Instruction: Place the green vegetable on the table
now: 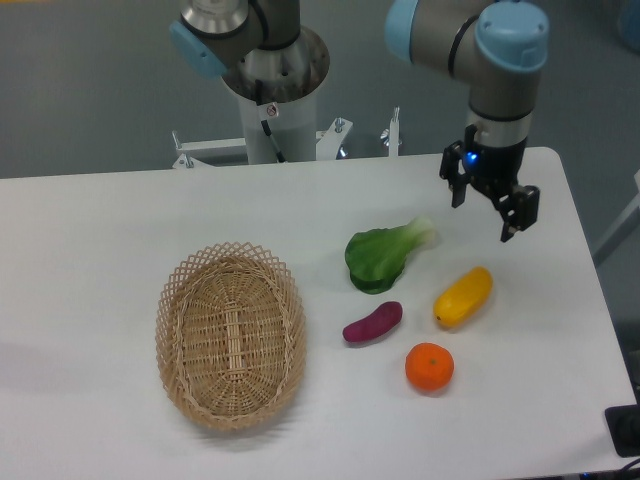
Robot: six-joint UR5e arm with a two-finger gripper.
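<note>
The green vegetable [382,256] lies flat on the white table [100,220], its dark leaf toward the lower left and its pale stem pointing up and right. My gripper [482,216] hangs open above the table, to the right of and higher than the stem, with nothing between its fingers. A clear gap separates it from the vegetable.
An oval wicker basket [231,333] stands left of centre. A purple sweet potato [373,322], a yellow pepper-like piece [463,296] and an orange [429,367] lie just below the vegetable. The robot's base column [270,90] rises behind the table.
</note>
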